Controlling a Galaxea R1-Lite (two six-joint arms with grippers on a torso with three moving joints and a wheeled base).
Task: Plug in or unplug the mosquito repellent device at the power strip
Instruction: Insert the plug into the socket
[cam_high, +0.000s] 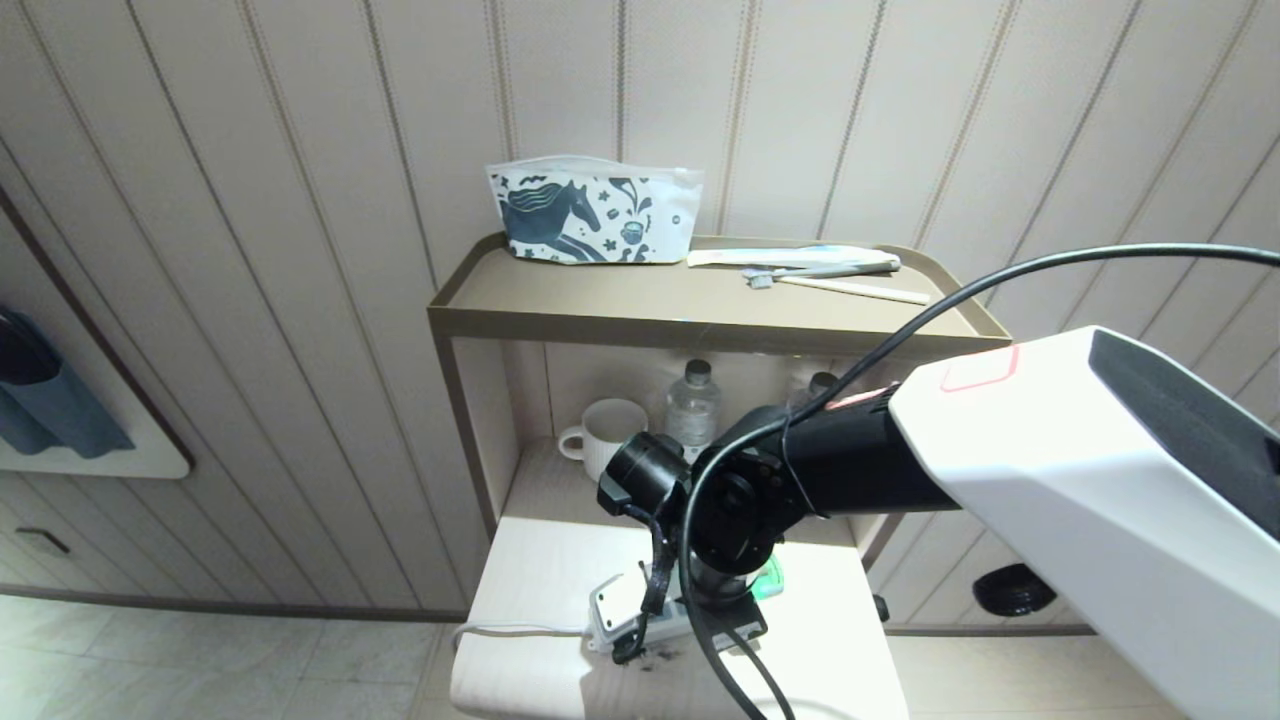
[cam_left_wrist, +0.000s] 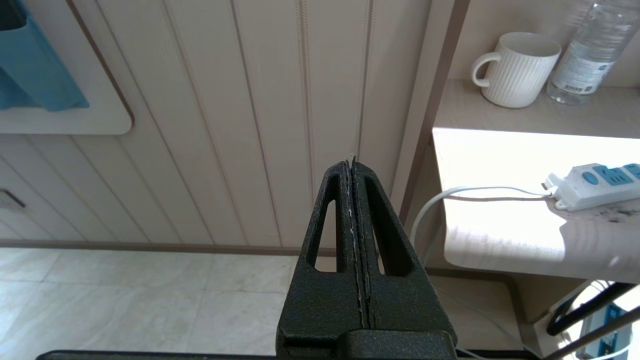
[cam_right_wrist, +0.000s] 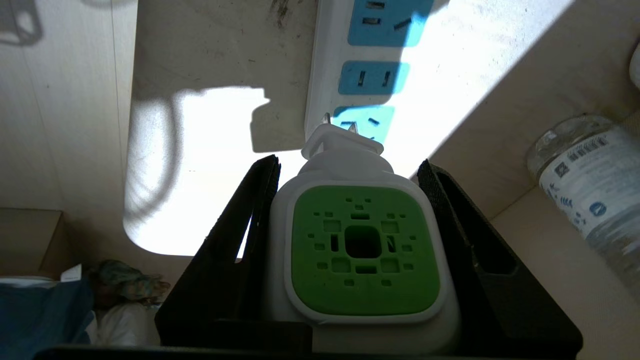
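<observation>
The right gripper (cam_right_wrist: 357, 210) holds the repellent device (cam_right_wrist: 364, 250), its two black fingers (cam_right_wrist: 240, 235) clamped on the sides of the white plug head with the green centre. The device's metal prongs hang over the power strip (cam_right_wrist: 350, 75), near its end socket panel; whether they touch the socket cannot be told. The strip lies flat on a pale table (cam_high: 540, 580), partly in bright sunlight, its cord (cam_left_wrist: 480, 192) trailing off the table's edge. In the head view the right arm (cam_high: 1000, 460) reaches down over the strip and hides most of it. A white mug (cam_high: 605, 432) and a water bottle (cam_high: 692, 405) stand on the shelf behind the strip. The left gripper (cam_left_wrist: 353, 165) hangs off to the strip's side, beyond the table's edge, above the floor, fingers pressed together and empty.
</observation>
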